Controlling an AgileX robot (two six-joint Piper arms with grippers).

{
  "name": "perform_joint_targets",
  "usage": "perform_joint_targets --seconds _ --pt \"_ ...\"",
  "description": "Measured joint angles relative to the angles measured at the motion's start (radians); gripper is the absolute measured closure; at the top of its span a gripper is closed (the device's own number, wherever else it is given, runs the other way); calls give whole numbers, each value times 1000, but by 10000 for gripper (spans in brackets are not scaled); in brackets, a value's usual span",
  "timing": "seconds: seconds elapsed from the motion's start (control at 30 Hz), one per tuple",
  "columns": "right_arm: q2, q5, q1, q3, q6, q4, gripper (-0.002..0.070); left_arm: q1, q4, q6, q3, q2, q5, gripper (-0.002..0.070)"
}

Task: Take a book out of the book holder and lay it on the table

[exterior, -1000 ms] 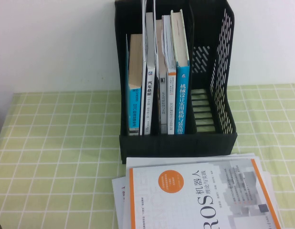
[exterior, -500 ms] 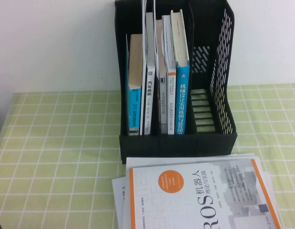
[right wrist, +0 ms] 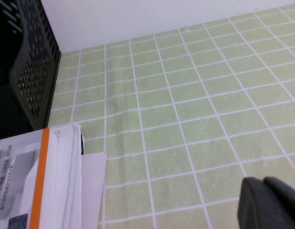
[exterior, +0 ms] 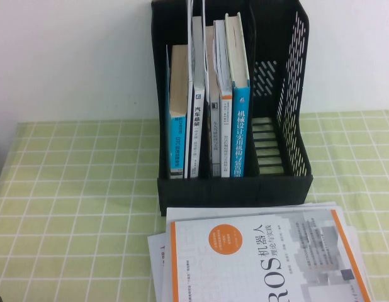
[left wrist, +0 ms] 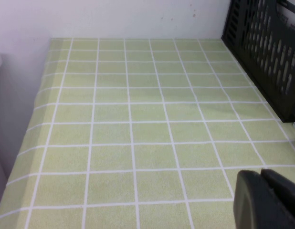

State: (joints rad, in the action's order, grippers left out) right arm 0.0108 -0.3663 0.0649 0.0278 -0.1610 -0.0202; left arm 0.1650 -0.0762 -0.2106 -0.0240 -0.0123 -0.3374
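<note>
Both tools sitting low over counter [exterior: 68,189], finger state unclear: left tool [left wrist: 269,200], right tool [right wrist: 271,202]. Book [exterior: 240,94] standing upright in book holder [exterior: 289,94], slightly nearer right.

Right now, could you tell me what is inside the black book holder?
The book holder has several upright books, the blue-spined book rightmost; its right compartment looks empty. Lower edges are hidden. Left gripper and right gripper hover over the table.

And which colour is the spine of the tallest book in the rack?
Bright blue spine on the book; the high view shows it best.
</note>
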Motion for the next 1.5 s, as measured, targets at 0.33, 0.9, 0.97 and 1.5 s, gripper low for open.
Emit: perform_joint_targets --seconds 0.33,0.9,0.97,1.5 --pt "0 0 0 0 0 1 678 0 0 0 0 0 0 678" --pt "0 347 0 0 24 3 678 0 0 4 -6 0 239 678" --pt "0 414 0 0 30 3 678 0 0 4 -6 0 305 678" --pt "0 1088 0 0 -51 5 678 0 -29 -9 -6 0 544 678"
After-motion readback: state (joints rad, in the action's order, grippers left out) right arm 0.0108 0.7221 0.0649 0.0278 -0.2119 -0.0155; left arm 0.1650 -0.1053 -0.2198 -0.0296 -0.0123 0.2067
